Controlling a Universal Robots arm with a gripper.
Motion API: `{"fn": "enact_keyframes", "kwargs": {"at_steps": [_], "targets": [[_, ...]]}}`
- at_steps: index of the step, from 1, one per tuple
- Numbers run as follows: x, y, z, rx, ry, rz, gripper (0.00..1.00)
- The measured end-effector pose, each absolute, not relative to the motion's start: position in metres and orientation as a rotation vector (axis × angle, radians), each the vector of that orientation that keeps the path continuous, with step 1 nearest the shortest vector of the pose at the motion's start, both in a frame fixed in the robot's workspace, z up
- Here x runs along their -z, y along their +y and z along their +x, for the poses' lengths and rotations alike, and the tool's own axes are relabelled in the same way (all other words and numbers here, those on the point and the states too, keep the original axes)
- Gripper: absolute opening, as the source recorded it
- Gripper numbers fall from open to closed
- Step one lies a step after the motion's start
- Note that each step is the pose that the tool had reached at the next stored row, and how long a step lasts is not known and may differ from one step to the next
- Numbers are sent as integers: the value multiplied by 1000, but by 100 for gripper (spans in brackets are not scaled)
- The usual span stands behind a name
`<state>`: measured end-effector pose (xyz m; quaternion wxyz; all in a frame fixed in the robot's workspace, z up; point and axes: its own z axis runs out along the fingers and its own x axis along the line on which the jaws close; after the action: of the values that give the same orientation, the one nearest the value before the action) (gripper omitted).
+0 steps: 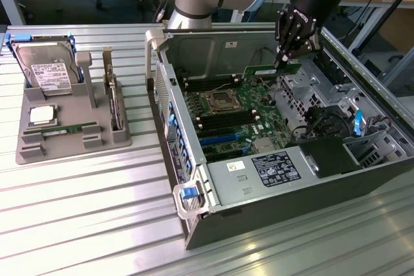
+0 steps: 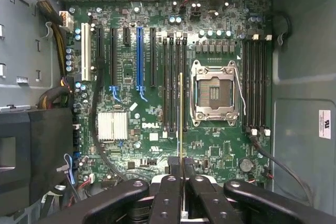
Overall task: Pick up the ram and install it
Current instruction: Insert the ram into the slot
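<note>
The gripper is clamped on the ram, pinching the green stick between its black fingers and holding it edge-down inside the open computer case, above the motherboard and not yet seated. In the wrist view the ram shows as a thin line over the black memory slots beside the open CPU socket, and white "DELL" lettering reads on the board. A white sticker on the case wall is unreadable, and on the exterior view's left a grey tray holds a labelled hard drive, a CPU chip and a second memory stick.
</note>
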<state>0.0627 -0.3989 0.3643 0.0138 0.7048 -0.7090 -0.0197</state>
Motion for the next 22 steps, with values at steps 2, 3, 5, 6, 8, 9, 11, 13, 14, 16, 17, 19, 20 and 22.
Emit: {"fn": "enact_keyframes", "kwargs": {"at_steps": [2, 3, 5, 6, 8, 9, 11, 13, 14, 16, 17, 19, 20, 22], "targets": [[-362, -399, 62, 61, -2208, 2195, 12], [-360, -399, 62, 61, -2208, 2195, 12], [-359, -399, 61, 61, -2208, 2195, 12], [-358, -399, 61, 61, -2208, 2195, 12], [-356, -399, 61, 61, -2208, 2195, 12], [-355, -399, 61, 61, -2208, 2195, 12], [-353, -399, 61, 61, -2208, 2195, 12], [-351, -399, 61, 61, -2208, 2195, 12], [-350, -399, 61, 61, -2208, 2195, 12], [-347, -399, 61, 61, -2208, 2195, 12], [-346, -399, 61, 61, -2208, 2195, 12], [-345, -399, 61, 61, -2208, 2195, 12], [-344, -399, 61, 61, -2208, 2195, 12], [-342, -399, 60, 61, -2208, 2195, 12]]}}
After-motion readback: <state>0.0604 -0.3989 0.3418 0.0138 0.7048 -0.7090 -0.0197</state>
